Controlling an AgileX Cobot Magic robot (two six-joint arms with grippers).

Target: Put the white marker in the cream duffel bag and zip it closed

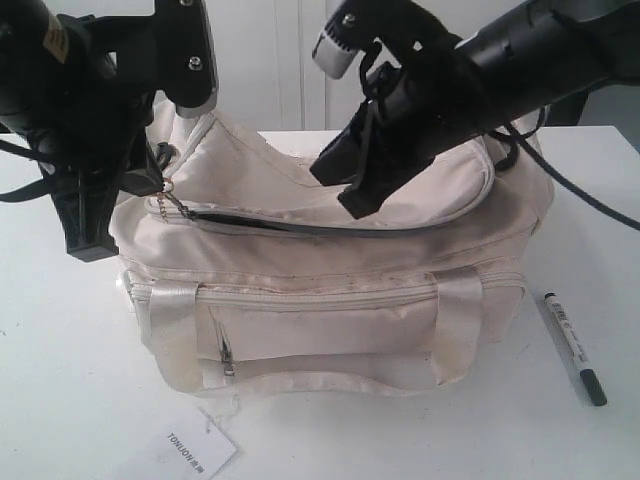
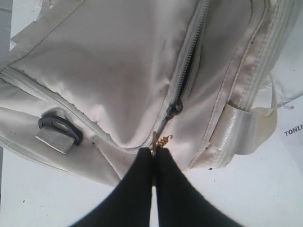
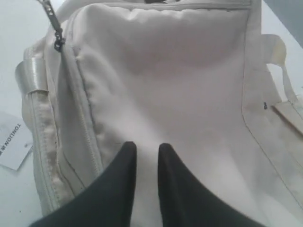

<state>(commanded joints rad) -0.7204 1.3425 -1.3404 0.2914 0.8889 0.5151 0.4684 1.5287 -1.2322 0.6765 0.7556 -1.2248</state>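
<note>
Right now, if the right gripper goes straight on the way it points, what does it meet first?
Most likely the cream duffel bag: the right gripper points straight at its top fabric, with nothing in between. How near the tips are is unclear.

One cream duffel bag (image 1: 330,260) on one white table (image 1: 60,400). One marker (image 1: 573,345) right of the bag, one paper tag (image 1: 185,450) in front of it. Two grippers at the bag: left gripper (image 2: 154,151), right gripper (image 3: 144,147). On the bag are three zippers: top zipper (image 1: 300,225), front zipper (image 1: 300,297), pocket zipper (image 1: 225,350). It also has one gold zipper pull (image 2: 163,139) and one black ring (image 2: 59,128).
</note>
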